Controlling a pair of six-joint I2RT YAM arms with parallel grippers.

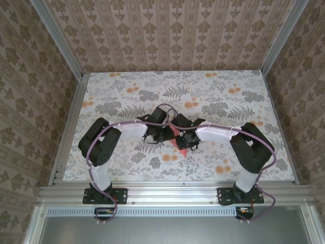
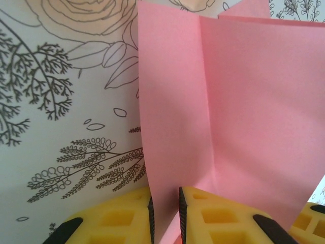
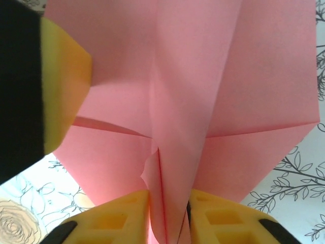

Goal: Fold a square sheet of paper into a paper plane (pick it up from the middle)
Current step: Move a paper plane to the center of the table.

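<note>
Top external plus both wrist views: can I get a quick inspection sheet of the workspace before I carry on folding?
Surface: floral-print table, flat.
Job's things: paper plane, pink, partly folded, at table centre between both arms.
Clutter: nothing seen.
Grippers: left gripper part open on a fold of the paper; right gripper part open on the centre crease.
Cables: purple cables run along both arms and loop above the wrists.
Surroundings: wallpapered walls; aluminium frame at the near edge.
</note>
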